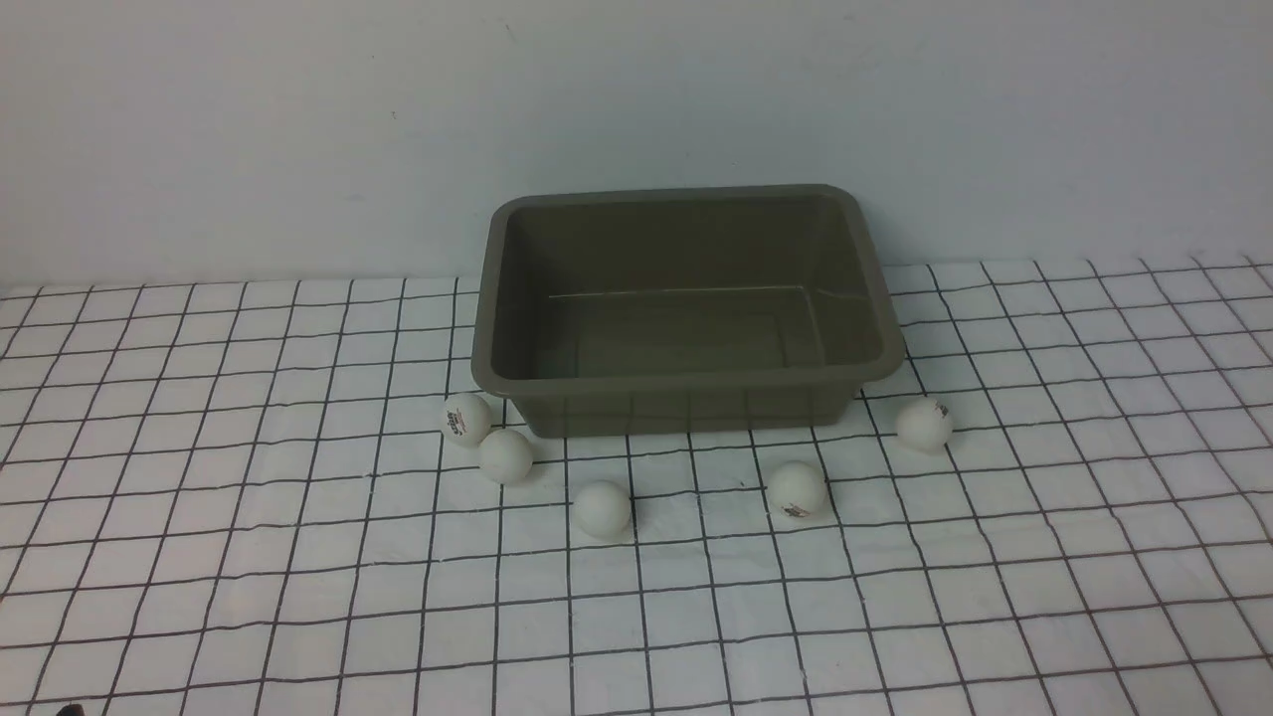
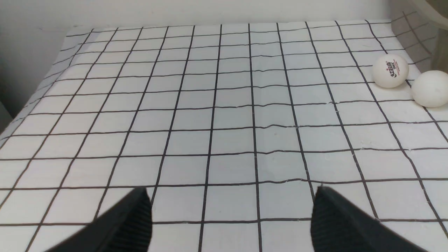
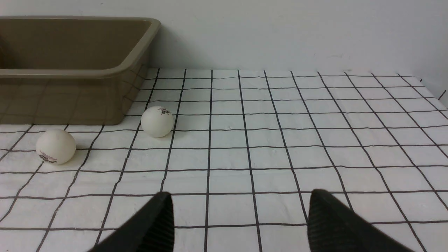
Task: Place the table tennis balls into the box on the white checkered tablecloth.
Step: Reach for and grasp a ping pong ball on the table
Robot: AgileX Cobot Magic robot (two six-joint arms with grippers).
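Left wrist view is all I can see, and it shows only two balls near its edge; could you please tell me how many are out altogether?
Observer: Five, all on the white checkered tablecloth: from left to right, the leftmost ball, the second ball, the middle ball, the fourth ball and the rightmost ball.
Operator: Thank you. Is anything inside the box?
Observer: No; the front view shows the box empty.
Operator: And how is the right gripper?
Observer: The right gripper is open and holds nothing.
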